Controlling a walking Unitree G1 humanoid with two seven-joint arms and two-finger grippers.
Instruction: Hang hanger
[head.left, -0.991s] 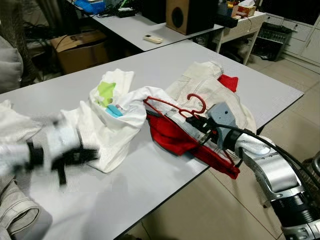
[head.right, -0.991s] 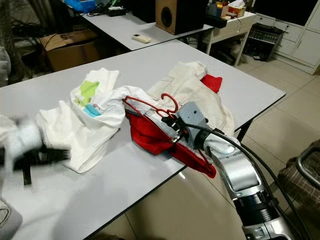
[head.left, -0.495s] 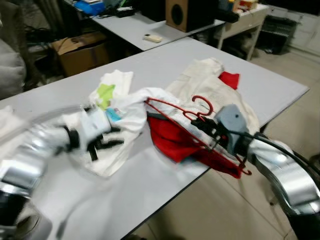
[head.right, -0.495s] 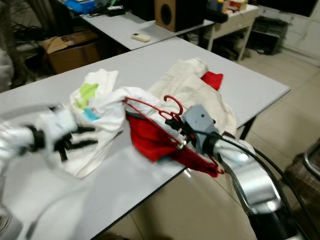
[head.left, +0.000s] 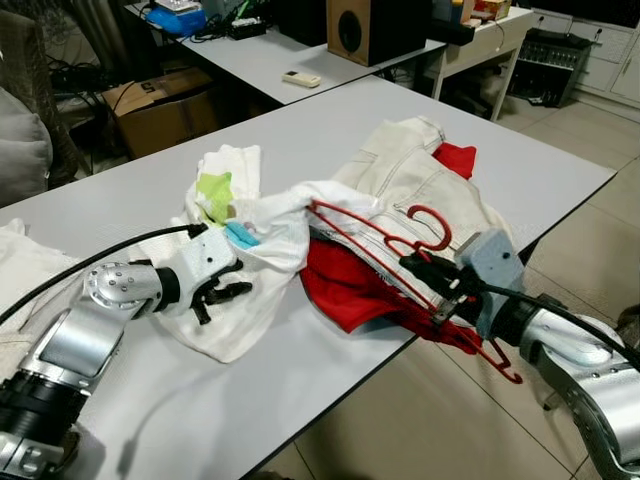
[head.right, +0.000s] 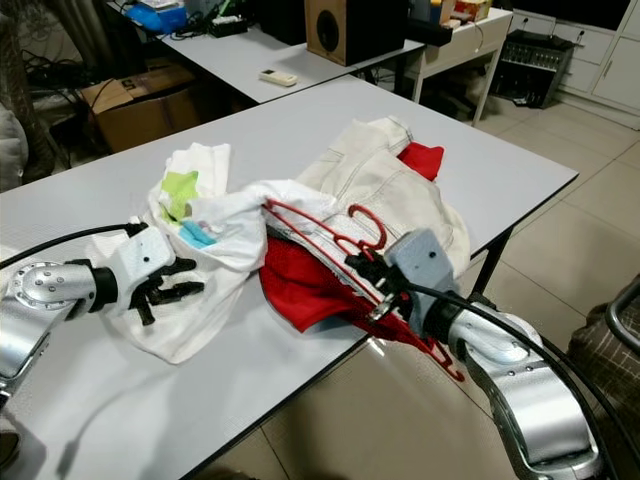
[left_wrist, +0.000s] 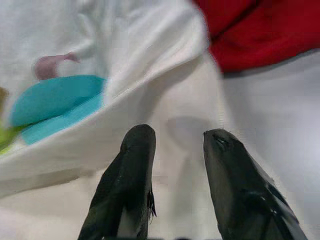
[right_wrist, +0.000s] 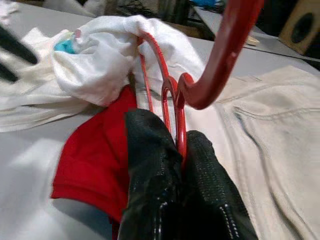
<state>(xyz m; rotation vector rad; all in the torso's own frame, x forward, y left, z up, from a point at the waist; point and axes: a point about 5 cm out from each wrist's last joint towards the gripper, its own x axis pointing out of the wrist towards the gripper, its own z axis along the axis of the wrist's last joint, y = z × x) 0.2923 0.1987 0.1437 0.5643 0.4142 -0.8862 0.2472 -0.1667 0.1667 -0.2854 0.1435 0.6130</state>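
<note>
A red hanger (right_wrist: 226, 47) lies across the clothes heap, one arm tucked under the white printed T-shirt (head.left: 262, 225) and its hook raised over the beige garment (head.left: 415, 170). My right gripper (head.left: 418, 268) is shut on the hanger's neck just below the hook, above a crumpled red garment (head.left: 345, 290) near the table's front edge. At the left, my left gripper (head.left: 228, 296) hovers open just over the T-shirt's lower hem. Its fingers (left_wrist: 132, 165) are spread with only white cloth beneath.
The grey table (head.left: 330, 125) ends close to my right arm, with tiled floor (head.left: 600, 215) beyond. More pale cloth (head.left: 20, 265) lies at the far left. A second table (head.left: 260, 55) behind carries a speaker (head.left: 362, 28) and a remote (head.left: 300, 79); a cardboard box (head.left: 160, 95) stands below.
My left arm has swung in from the far left to the T-shirt's hem. The right gripper has drawn the hanger slightly toward the table's front right edge. The camera has shifted a little.
</note>
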